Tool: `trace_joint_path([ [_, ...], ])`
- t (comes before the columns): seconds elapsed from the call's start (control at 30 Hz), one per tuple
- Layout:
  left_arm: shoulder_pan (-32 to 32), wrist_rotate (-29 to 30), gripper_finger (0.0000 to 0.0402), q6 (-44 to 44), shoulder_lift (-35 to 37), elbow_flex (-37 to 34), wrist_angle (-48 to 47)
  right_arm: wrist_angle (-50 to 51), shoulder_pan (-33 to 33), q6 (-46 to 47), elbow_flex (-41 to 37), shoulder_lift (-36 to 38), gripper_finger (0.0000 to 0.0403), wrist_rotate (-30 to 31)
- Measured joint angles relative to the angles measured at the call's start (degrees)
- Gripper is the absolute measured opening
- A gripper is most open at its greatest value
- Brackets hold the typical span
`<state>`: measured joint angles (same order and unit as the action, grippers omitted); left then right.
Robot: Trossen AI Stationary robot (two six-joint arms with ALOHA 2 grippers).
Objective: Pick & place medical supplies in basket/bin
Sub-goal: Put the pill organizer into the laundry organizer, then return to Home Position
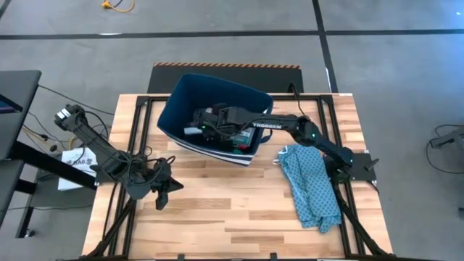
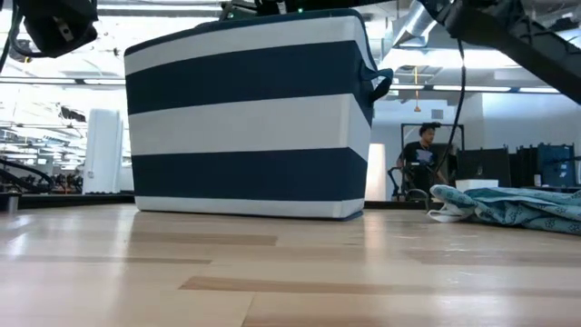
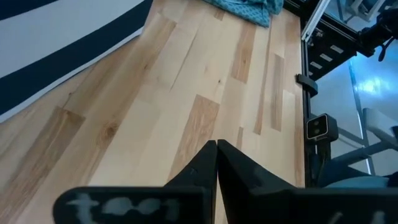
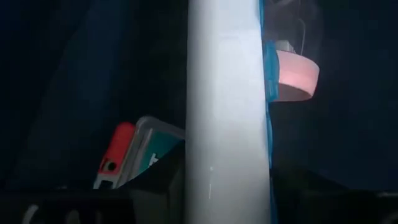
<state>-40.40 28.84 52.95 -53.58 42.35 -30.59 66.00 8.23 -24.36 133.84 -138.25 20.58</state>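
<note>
The navy, white-striped bin (image 1: 172, 109) (image 2: 245, 118) stands at the table's far middle. My right arm reaches into it from the right; my right gripper (image 1: 208, 123) (image 4: 227, 186) is part open around a long white item with a blue edge (image 4: 227, 93). Inside the bin, the right wrist view shows a pink roll (image 4: 297, 74), a red piece (image 4: 115, 152) and a clear box with teal (image 4: 149, 149). A green-red box (image 1: 243, 138) lies on the bin's floor. My left gripper (image 1: 162, 199) (image 3: 216, 146) is shut over the table's near left, holding nothing. My right gripper holds the long white item between its two fingers, which show as dark shapes (image 4: 155, 180) on either side of its lower part (image 4: 227, 174). The item runs lengthwise away from the fingers, inside the bin. Which part it rests on is hidden in the dark.
A teal patterned cloth (image 1: 312, 185) (image 2: 517, 204) (image 3: 249, 9) lies crumpled on the table's right side. Bare wood spans the near middle (image 1: 232, 217). Black frame rails run along the table's edges (image 1: 116, 210). A person (image 2: 422, 159) sits in the room behind.
</note>
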Motion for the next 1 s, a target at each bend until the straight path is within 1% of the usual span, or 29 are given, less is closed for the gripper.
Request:
trace_joint_path([
  [0.13,0.0,0.0,0.0,-0.11,0.0,0.0,0.01,-0.97,0.03,-2.92,-0.13,-1.26,0.0172,0.09],
  [0.2,0.0,0.0,0.0,-0.11,-0.02,0.0,-0.18,-3.02,-0.1,-4.52,-0.42,-2.08,0.0179,0.72],
  [0.33,0.0,0.12,0.0,-0.06,-0.02,0.0,-0.54,-3.43,-0.26,-4.55,1.29,-1.03,0.0175,2.59],
  [0.47,0.0,0.44,0.0,0.07,-0.02,0.0,-0.5,-1.95,-1.01,-4.7,0.86,1.3,0.0165,4.25],
  [0.53,0.0,0.54,0.0,0.21,0.0,0.02,-0.34,1.37,-1.1,-4.61,0.97,2.75,0.0164,4.44],
  [0.6,0.0,0.52,0.0,0.36,-0.01,0.02,-0.38,1.55,-1.7,-5.54,0.97,4.56,0.0167,5.26],
  [0.67,0.0,0.55,0.0,0.46,0.0,0.02,-0.06,4.05,-2.13,-5.95,0.99,6.82,0.0174,5.94],
  [0.83,0.0,0.52,0.0,0.55,0.0,0.02,0.58,4.77,-3.66,-6.1,1.01,12.41,0.0199,7.5],
  [1.0,0.0,0.61,0.0,0.59,0.0,0.02,0.52,5.37,-5.59,-6.12,1.05,18.73,0.0225,11.27],
])
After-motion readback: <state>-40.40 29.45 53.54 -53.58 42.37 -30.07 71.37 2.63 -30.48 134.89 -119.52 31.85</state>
